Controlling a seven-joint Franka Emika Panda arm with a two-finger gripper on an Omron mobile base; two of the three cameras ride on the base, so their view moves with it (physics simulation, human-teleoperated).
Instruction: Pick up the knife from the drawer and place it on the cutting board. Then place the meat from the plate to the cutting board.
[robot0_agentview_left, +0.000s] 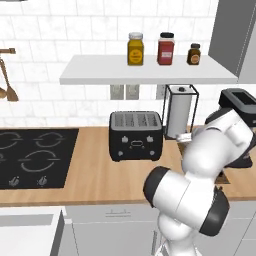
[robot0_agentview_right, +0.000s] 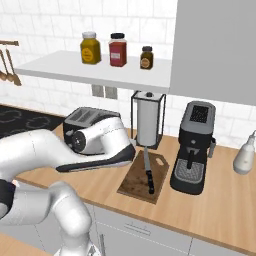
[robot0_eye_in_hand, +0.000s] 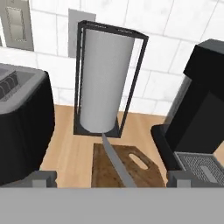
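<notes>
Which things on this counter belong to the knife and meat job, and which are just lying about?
Job: knife, lying on the cutting board.
Lying about: toaster, paper towel holder, coffee machine, three jars on the shelf.

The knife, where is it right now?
In the right base view the knife lies on the cutting board, handle toward the counter's front edge, blade tip toward the paper towel holder, with the coffee machine just right.
</notes>
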